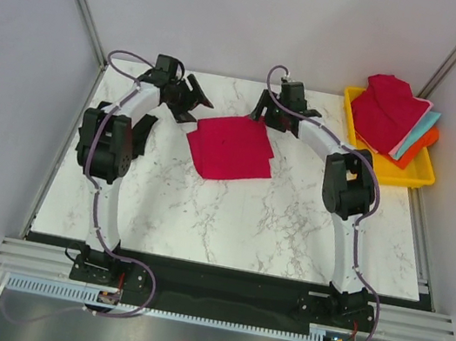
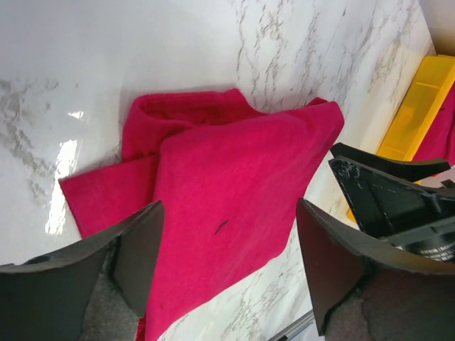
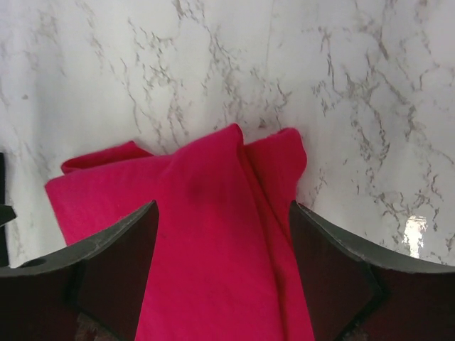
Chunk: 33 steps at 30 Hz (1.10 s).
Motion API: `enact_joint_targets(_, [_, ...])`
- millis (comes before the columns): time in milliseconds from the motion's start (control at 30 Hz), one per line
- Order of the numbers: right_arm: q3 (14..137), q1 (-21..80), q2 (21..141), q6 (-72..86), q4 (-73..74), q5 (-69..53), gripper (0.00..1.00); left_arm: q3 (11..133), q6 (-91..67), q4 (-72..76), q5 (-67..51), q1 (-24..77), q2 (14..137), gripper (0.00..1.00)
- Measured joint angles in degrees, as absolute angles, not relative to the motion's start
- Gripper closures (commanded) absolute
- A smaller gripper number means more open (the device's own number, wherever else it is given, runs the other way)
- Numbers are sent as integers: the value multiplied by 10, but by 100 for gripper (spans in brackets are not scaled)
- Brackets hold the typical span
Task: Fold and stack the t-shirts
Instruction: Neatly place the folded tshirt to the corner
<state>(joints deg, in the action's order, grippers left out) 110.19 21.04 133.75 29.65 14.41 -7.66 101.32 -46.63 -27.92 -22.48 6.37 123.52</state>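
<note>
Folded crimson t-shirt (image 1: 230, 147) lies flat on the marble tabletop (image 1: 289, 225), far-centre, between the two arm ends. Layered folds show, with a small dark mark on the top layer. Left fingers (image 2: 135, 249) are spread apart and grip nothing, poised over the shirt's left side. Right fingers (image 3: 117, 263) are also spread wide and empty, over its far right corner. Neither touches the cloth. Yellow tray (image 1: 416, 179) at the far right corner holds a loose pile: crimson t-shirts (image 1: 386, 110) on top, teal t-shirt (image 1: 412, 137) and orange t-shirt (image 1: 422, 147) edges showing beneath.
</note>
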Motion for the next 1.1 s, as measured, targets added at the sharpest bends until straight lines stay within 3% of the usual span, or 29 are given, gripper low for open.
enact_joint_targets(233, [1033, 211, 1336, 283, 123, -79, 25, 926, -466, -265, -208, 65, 1207, 28])
enact_joint_targets(433, [989, 210, 1316, 277, 90, -83, 26, 870, -465, -241, -195, 66, 1200, 18])
enact_joint_targets(567, [964, 210, 1307, 277, 61, -89, 28, 823, -463, -206, -191, 72, 1183, 17])
enact_joint_targets(733, [921, 211, 1287, 284, 31, -95, 33, 792, -462, -170, -186, 76, 1169, 17])
enact_joint_targets(933, [873, 214, 1262, 294, 7, -96, 39, 749, -460, -133, -179, 76, 1136, 1])
enact_joint_targets(1100, [826, 222, 1238, 311, -17, -96, 45, 744, -454, -139, -149, 76, 1111, 1])
